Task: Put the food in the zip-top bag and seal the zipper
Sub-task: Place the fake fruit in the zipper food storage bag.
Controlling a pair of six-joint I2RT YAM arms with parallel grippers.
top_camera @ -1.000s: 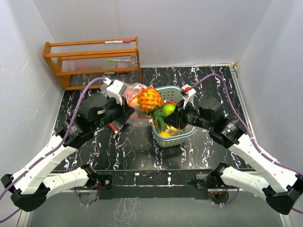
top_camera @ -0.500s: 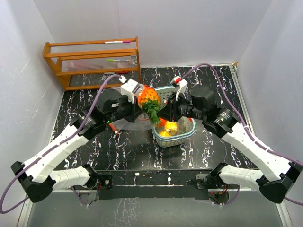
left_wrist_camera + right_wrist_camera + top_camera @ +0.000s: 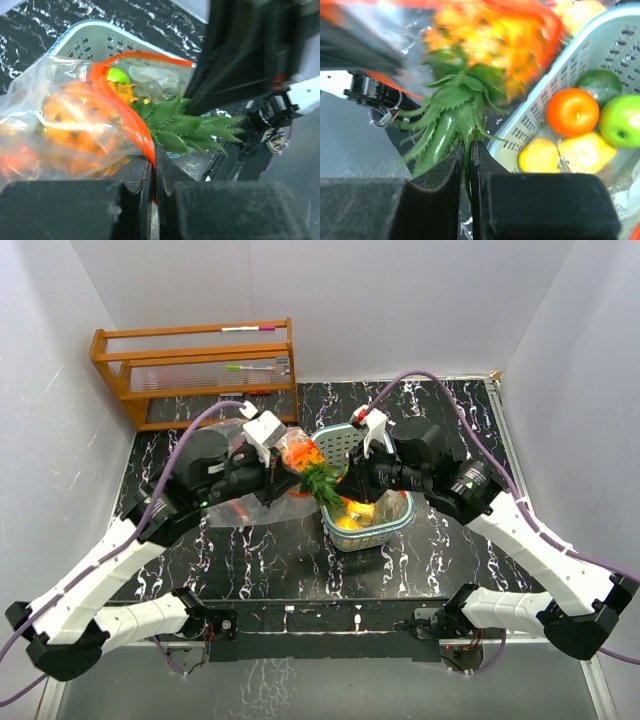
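pineapple (image 3: pixel 475 65) — leaves pinched between right fingers (image 3: pixel 410 210) | body inside bag (image 3: pixel 55 120)

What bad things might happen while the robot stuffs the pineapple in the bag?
1. The right gripper pinches only the thin green leaf crown, so the orange toy pineapple might slip and drop toward the teal plastic basket.
2. The left gripper holds the clear zip-top bag by just its orange zipper strip; pushing may tug it free.
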